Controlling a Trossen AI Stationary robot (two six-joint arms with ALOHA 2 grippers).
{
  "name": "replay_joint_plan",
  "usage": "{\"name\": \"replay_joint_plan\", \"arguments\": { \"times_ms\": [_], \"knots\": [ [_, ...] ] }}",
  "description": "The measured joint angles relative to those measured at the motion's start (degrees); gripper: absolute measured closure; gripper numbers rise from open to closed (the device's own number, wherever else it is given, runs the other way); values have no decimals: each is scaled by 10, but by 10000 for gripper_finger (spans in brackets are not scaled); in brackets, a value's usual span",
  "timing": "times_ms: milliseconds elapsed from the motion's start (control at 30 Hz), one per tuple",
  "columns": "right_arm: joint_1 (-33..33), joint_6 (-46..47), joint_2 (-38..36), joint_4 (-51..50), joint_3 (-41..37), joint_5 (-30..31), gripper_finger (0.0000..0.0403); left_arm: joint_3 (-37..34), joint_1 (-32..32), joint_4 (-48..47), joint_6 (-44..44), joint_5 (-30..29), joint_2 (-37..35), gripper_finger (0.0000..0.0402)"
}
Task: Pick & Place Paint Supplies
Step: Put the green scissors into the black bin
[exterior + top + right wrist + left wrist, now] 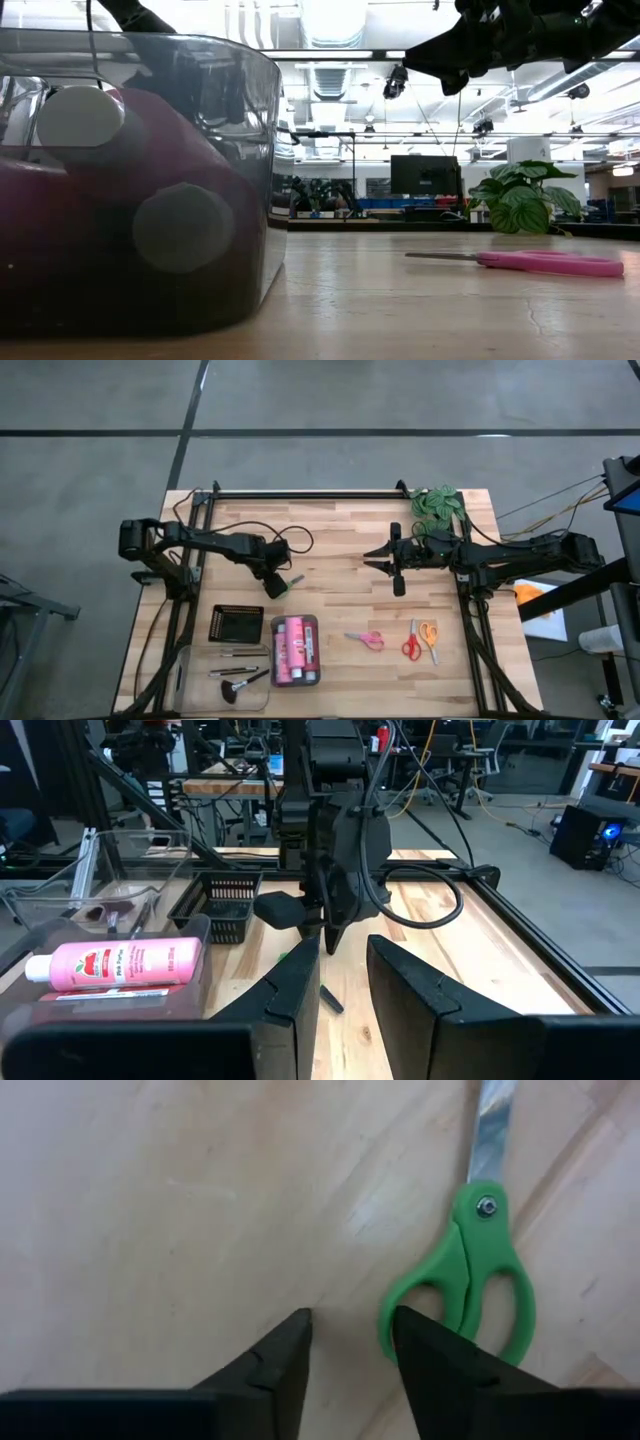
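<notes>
Beside my left claw (pixel 350 1350): green scissors (pixel 470 1280) flat on the bench (pixel 180 1200)
Left claw: fingers apart, grasping nothing
Right claw (pixel 340 985): parted, empty, hovering

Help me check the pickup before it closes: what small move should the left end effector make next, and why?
Probably shift the left end effector sideways toward the green-handled scissors. In the left wrist view mostly bare wooden table shows in its open gap, and the handle loops lie beside one finger, so closing now would likely miss them.
</notes>
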Motion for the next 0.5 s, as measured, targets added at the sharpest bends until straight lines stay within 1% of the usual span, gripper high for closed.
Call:
{"name": "replay_joint_plan", "arguments": {
  "times_ms": [233, 400, 433, 500],
  "knots": [
    [0, 0, 0, 0, 0, 0, 317, -1, 0, 0, -2, -13, -1, 330],
    [0, 0, 0, 0, 0, 0, 317, -1, 0, 5, -10, -12, 0, 382],
    [0, 0, 0, 0, 0, 0, 317, -1, -1, 5, -15, -12, 0, 391],
    [0, 0, 0, 0, 0, 0, 317, -1, -1, 8, -20, -10, 0, 396]
  ]
}}
